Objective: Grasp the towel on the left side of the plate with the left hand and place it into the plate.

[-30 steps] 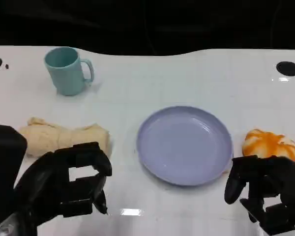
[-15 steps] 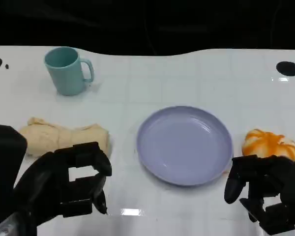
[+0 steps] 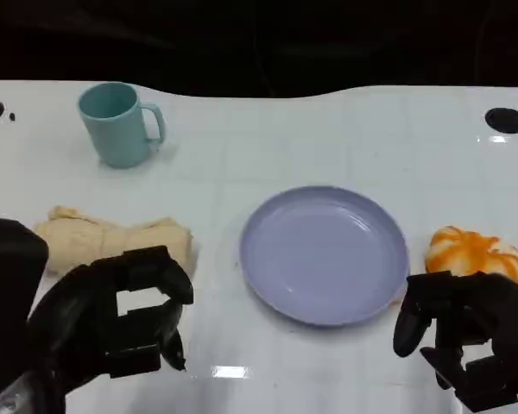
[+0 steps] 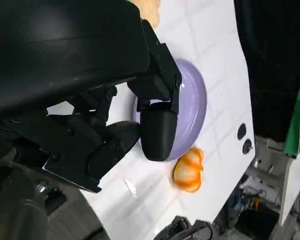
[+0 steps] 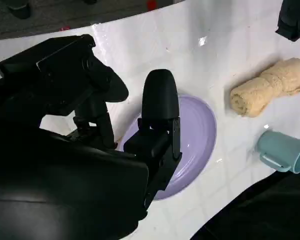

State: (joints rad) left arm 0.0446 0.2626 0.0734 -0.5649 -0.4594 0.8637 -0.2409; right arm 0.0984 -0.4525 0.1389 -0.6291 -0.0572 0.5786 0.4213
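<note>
A rolled beige towel (image 3: 112,241) lies on the white table to the left of the lavender plate (image 3: 325,254), which has nothing in it. My left hand (image 3: 112,326) hovers just in front of the towel, fingers nearly shut and holding nothing. My right hand (image 3: 466,341) sits at the lower right, near the plate's front right edge, fingers apart and holding nothing. The right wrist view shows the towel (image 5: 269,86) beyond the plate (image 5: 195,140). The left wrist view shows the plate (image 4: 190,112) past my left hand's fingers (image 4: 157,131).
A teal mug (image 3: 116,123) stands at the back left. An orange-and-white pumpkin-shaped object (image 3: 473,253) lies right of the plate, just beyond my right hand. The table's dark far edge runs along the top.
My left hand has edged slightly left and up toward the towel. Everything else stays where it was.
</note>
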